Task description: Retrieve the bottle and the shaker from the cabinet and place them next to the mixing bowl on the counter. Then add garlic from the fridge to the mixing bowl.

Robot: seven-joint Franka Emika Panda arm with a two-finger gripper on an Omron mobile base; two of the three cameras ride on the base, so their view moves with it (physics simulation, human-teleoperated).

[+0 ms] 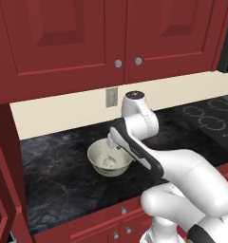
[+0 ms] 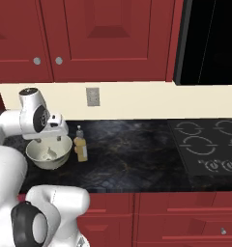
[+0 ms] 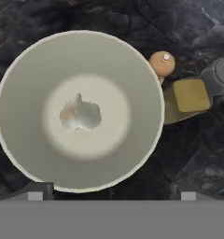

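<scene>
While the garlic (image 3: 81, 114) lies loose at the bottom of the smooth cream mixing bowl (image 3: 34, 84), the gripper (image 3: 111, 195) hangs above with its fingers spread wide, holding nothing. Just beside the rim stand the knobbed wooden shaker (image 3: 162, 63) and the yellow bottle (image 2: 80, 146). The marbled black counter (image 2: 137, 154) lies bare toward the cooktop (image 2: 210, 144); the arm hides part of the bowl's edge

Smooth matt mixing bowl (image 3: 34, 93), marbled stone counter (image 3: 198, 154)
</scene>
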